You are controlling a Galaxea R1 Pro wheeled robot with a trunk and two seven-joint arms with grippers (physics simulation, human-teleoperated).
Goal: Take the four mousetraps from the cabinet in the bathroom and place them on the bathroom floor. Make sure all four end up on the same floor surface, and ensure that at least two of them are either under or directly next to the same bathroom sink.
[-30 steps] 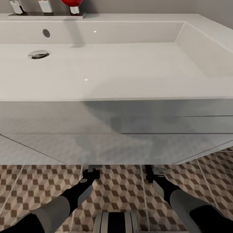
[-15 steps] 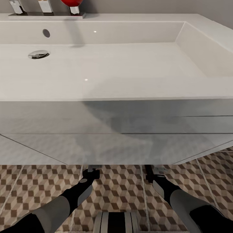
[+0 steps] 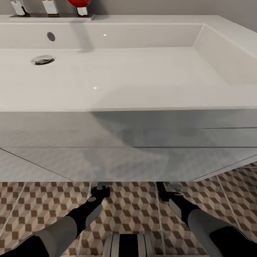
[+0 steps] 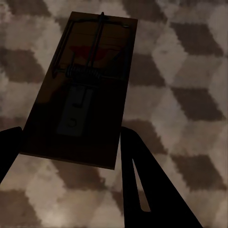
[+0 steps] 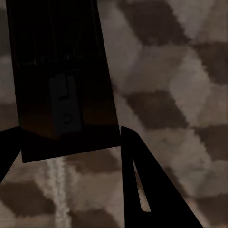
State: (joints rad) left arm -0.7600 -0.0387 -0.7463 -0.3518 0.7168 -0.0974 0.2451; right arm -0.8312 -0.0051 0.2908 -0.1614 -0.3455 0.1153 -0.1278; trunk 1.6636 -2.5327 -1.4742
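Head view shows both arms reaching low under the front edge of the wide white rectangular sink (image 3: 107, 71), their tips just above the brown-and-beige cube-patterned floor tiles (image 3: 132, 208). The left hand (image 3: 101, 188) and the right hand (image 3: 167, 191) are partly tucked beneath the sink's lip there, so their grip is better judged from the wrist cameras.

Seen from the left wrist, a flat dark-brown wooden mousetrap with pale metal spring and bar (image 4: 83, 90) sits between the two dark fingers (image 4: 142, 185), its near end level with their tips; the jaws look closed on its edges, the tiles close behind it. From the right wrist, a second dark wooden mousetrap (image 5: 59, 80) lies likewise between that hand's fingers (image 5: 140, 180), apparently gripped, over a pale grout line (image 5: 56, 190).

By my reading, two traps are about to be set down beneath the sink, which would meet the sink condition; neither is released yet, and the other two traps are unaccounted for.
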